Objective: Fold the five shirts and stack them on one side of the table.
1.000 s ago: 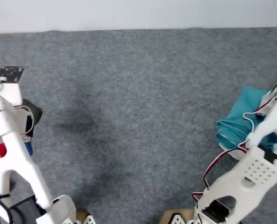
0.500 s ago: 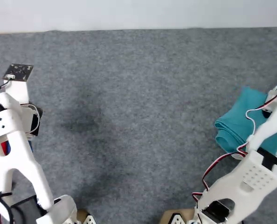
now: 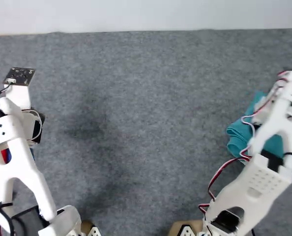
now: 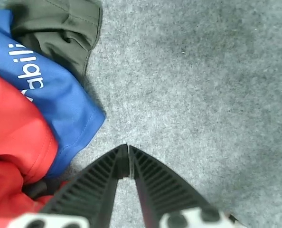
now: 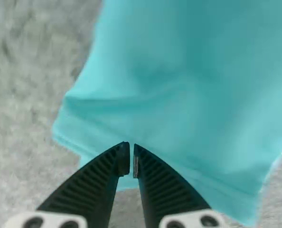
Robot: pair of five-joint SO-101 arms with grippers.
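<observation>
well, teal shirt (image 5: 188, 85) soft, light, floppy; you take it by folded edge. right gripper (image 5: 129, 159), left gripper (image 4: 129, 161) both pressed together.

Setting: a robotics test bench in a lab or maker-type room; cannot tell which.

Evidence:
- The table has a plain grey felt-like cover (image 3: 151, 98), with a bare white wall (image 3: 146, 14) behind it.
- Two white plastic arms stand on it, the left arm (image 3: 13, 162) and the right arm (image 3: 264, 182), both with perforated shells.
- Red-and-white servo wires (image 3: 223, 167) hang exposed beside the right arm.
- An uncased circuit board (image 3: 19, 75) sits at the left arm's wrist.
</observation>
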